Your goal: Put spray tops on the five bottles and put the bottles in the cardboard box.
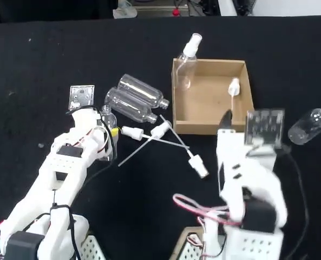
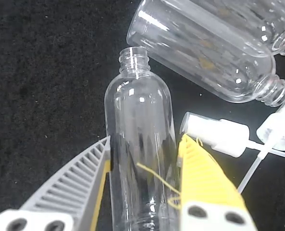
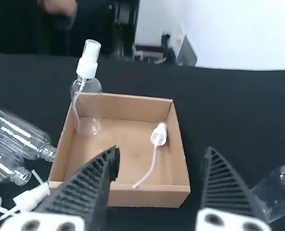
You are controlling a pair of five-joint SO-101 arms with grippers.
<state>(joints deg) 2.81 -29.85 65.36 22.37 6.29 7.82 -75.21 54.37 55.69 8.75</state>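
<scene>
High view: the left hand [image 1: 105, 129] is at a bottle [image 1: 107, 114] lying on the tabletop [image 1: 41, 54]. Left wrist view: its fingers [image 2: 84, 178] grip the bottle's sides. Right wrist view: the right hand [image 3: 162, 150] is partly open, empty, over the cardboard box [image 3: 147, 195].

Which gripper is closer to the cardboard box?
Right. The right gripper hangs open at the near wall of the cardboard box; the left gripper, farther off, grips a bottle.

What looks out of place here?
A loose spray top lies inside the box with no bottle attached. One capped bottle stands in a corner of the box.
</scene>
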